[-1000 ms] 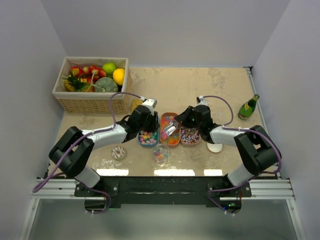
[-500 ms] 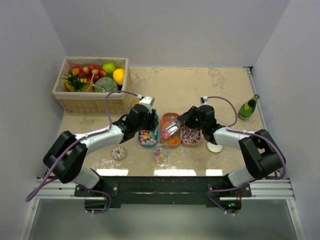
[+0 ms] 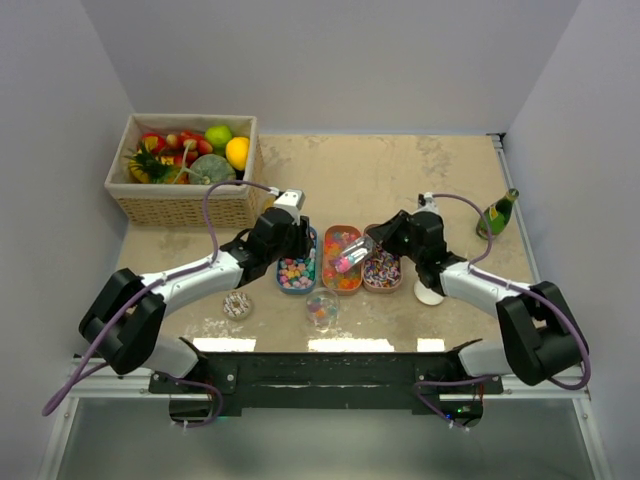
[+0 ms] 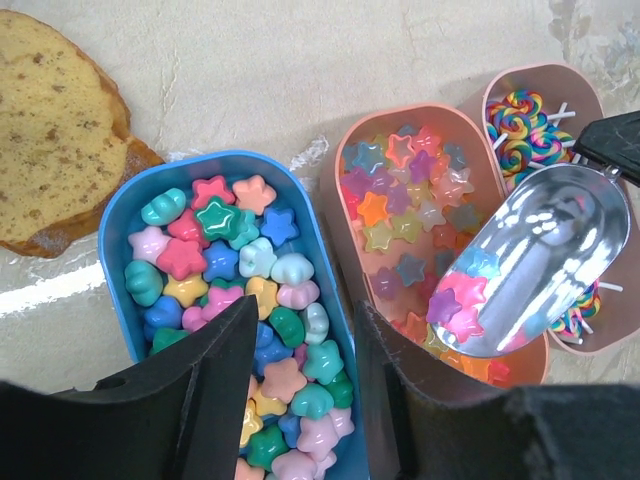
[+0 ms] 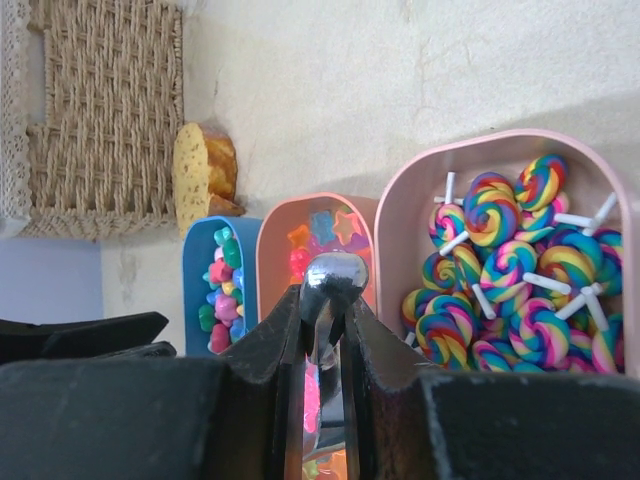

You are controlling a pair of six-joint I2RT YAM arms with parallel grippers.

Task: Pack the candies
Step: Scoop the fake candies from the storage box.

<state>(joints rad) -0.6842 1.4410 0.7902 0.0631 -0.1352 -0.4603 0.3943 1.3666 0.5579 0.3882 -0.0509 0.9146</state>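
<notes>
Now drawn back rightward, the right gripper [image 5: 322, 330] pinches the handle of the scoop [image 4: 560, 230], whose bowl carries a few star candies [image 4: 455, 300] over the orange tray [image 4: 333, 190]. Light, hard and slick, they probably suit scooping, not pinching; the left gripper [image 4: 300, 360] hangs spread just left of that tray

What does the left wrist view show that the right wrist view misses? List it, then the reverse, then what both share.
Only the left wrist view: the inside of the scoop, held over the orange tray with star candies in it, and the open left gripper above the blue tray.
Only the right wrist view: the wicker basket, and the right gripper shut on the scoop's handle.
Both views: the blue and orange trays, the pink tray, its swirled lollipops, and a brown baked piece.
</notes>
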